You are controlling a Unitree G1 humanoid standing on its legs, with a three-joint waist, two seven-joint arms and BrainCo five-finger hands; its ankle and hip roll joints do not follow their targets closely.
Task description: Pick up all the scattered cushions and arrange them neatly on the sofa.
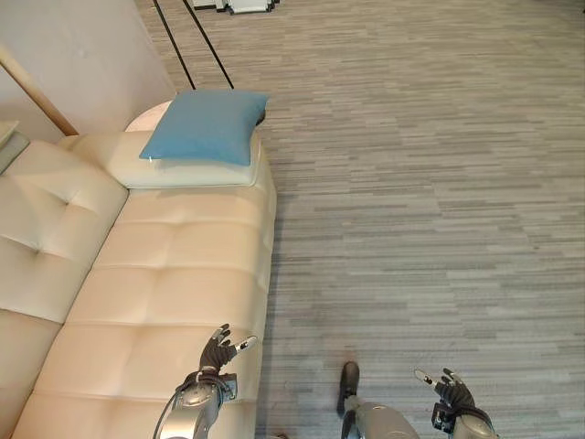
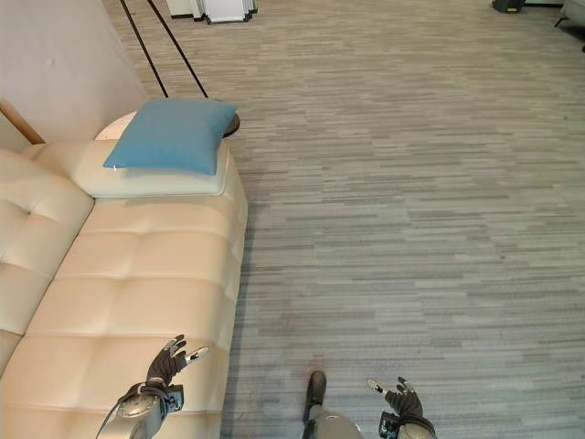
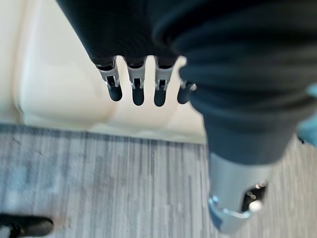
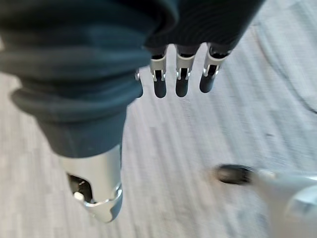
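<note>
While both robot hands hang empty, we find no cushion left on the floor.

We see the left robot hand (image 1: 218,352) released above the cream sofa (image 1: 155,302) seat's front edge and the right robot hand (image 1: 450,391) released over the grey floor (image 1: 430,183). The blue cushion (image 1: 207,125) lies flat on a cream cushion (image 1: 137,165) at the sofa's far end. Judging by this, we should lift the blue one from both sides and stand it against the backrest.

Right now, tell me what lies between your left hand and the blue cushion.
Bare cream sofa seat lies between the left hand and the blue cushion, as the left eye view shows.
</note>
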